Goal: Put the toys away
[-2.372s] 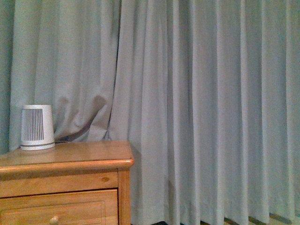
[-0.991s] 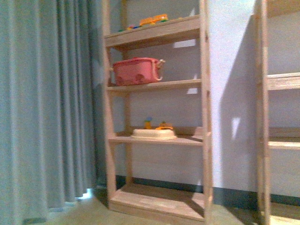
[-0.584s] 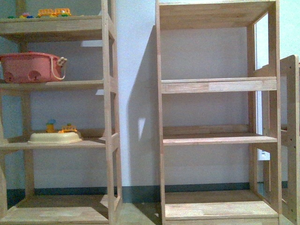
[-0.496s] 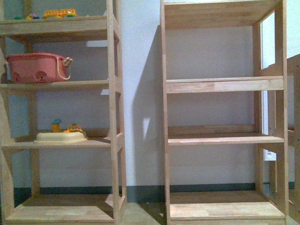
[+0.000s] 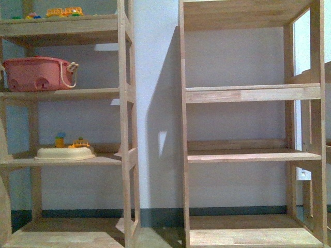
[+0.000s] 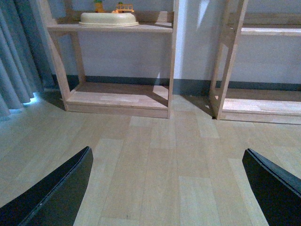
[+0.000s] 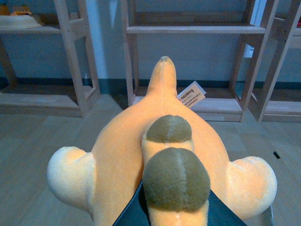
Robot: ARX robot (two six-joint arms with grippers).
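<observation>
An orange plush toy (image 7: 127,155) with olive-brown bumps along its back, pale stubby limbs and a white label fills the right wrist view. My right gripper (image 7: 162,214) is shut on it, only dark finger parts showing at its underside, and it hangs above the wooden floor facing an empty wooden shelf unit (image 7: 195,29). My left gripper (image 6: 169,188) is open, its two black fingers (image 6: 56,193) wide apart over bare floor with nothing between them. Neither arm shows in the front view.
Two wooden shelf units stand against the wall. The left unit (image 5: 124,103) holds a pink basket (image 5: 36,73), a cream tray (image 5: 64,153) with small toys, and toys on top. The right unit (image 5: 248,94) has bare shelves. A grey curtain (image 6: 16,61) hangs at the side.
The front view swung from a curtain and nightstand across to the shelf units. In the last half second it shifted only slightly, the shelves sliding a little.
</observation>
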